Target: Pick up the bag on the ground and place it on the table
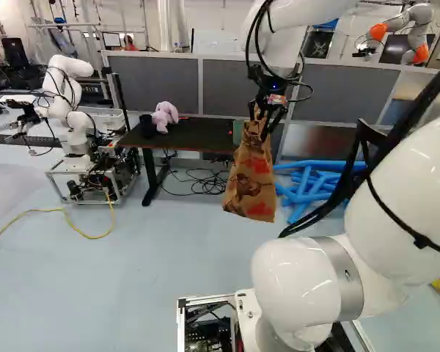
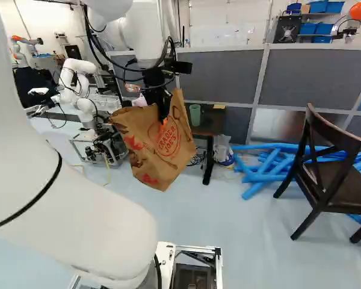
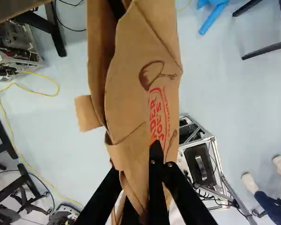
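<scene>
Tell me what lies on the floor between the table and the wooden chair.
A heap of blue tubes, with a pale bundle close beside the table; the right base view shows both.

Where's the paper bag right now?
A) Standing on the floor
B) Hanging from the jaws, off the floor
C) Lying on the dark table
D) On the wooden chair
B: the jaws are closed on the paper bag, and it hangs above the floor.

One bag, one surface, one plush toy, one green cup, one black object, one wooden chair; several blue tubes, overlapping too much to count.
</scene>
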`<state>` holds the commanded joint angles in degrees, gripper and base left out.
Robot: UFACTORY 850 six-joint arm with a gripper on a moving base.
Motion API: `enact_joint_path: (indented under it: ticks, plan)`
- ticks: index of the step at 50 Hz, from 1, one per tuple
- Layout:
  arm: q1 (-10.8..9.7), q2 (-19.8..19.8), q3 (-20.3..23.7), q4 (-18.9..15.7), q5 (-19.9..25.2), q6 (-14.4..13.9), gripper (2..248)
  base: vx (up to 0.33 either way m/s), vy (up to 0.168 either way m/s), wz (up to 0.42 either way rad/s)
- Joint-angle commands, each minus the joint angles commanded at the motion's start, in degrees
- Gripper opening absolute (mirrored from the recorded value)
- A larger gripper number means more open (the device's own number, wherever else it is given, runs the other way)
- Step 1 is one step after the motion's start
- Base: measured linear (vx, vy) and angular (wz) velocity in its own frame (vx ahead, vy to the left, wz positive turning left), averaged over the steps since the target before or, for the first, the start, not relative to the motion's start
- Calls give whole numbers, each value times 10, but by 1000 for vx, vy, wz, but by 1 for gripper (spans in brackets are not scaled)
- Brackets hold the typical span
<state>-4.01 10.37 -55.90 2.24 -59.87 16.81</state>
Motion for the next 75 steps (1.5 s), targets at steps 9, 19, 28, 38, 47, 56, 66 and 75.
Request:
enact_joint_path:
  ticks: [9,19,28,38,47,56,66,75]
  plan:
    - [0,0,0,0,0,0,21,164,93,-19]
    - [0,0,0,0,0,0,21,158,63,-19]
    - [0,0,0,0,0,0,21,156,49,-17]
    - [0,0,0,0,0,0,21,168,51,-22]
    - [0,0,0,0,0,0,21,173,49,-23]
    - [0,0,0,0,0,0,21,160,15,-158]
    - [0,0,0,0,0,0,21,179,19,-202]
    - [0,0,0,0,0,0,21,200,93,-82]
